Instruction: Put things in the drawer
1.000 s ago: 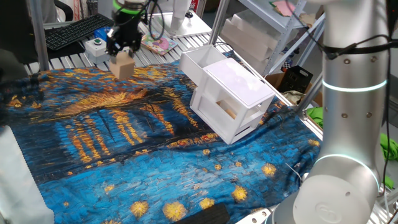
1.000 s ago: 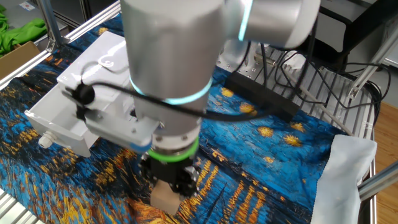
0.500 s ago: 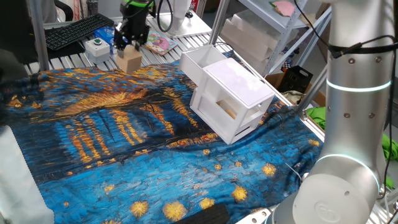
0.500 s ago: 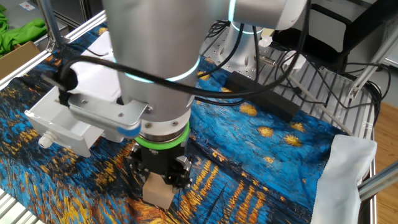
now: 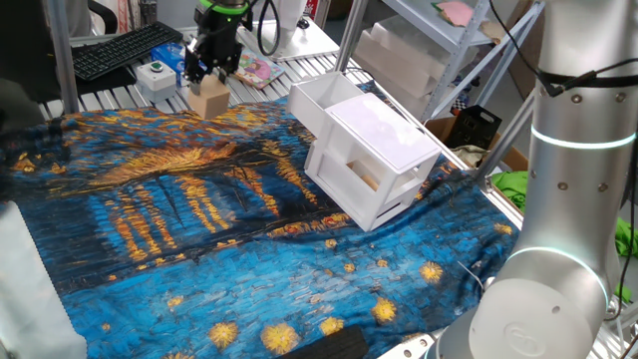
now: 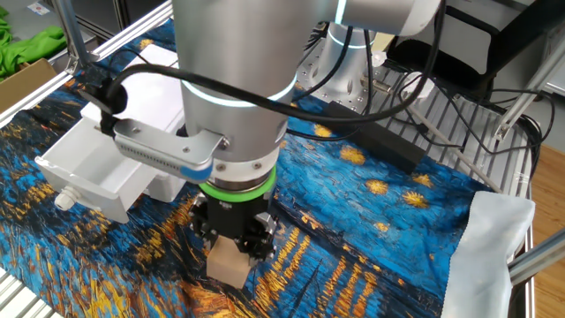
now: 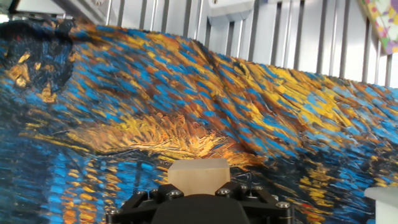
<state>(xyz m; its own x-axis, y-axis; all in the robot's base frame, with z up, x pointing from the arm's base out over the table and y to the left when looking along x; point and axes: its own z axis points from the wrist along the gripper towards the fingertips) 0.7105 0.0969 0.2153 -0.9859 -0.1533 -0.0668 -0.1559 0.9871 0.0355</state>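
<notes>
My gripper [image 5: 211, 72] is shut on a small tan cube block [image 5: 209, 99] and holds it in the air above the far edge of the painted cloth, left of the cabinet. The block also shows under the gripper [image 6: 231, 247] in the other fixed view [image 6: 228, 265] and at the bottom of the hand view [image 7: 199, 173]. The white two-drawer cabinet [image 5: 384, 160] stands on the cloth. Its upper drawer [image 5: 317, 103] is pulled out and open; it also shows in the other fixed view [image 6: 93, 172].
A white button box with a green button [image 5: 156, 72] and a black keyboard [image 5: 120, 48] lie behind the cloth. A black power strip [image 6: 375, 141] and cables lie on the metal rack. A white cloth [image 6: 494, 243] hangs at the table's side.
My gripper has carried the block upward and a little toward the cabinet. The cabinet and its open drawer have not moved.
</notes>
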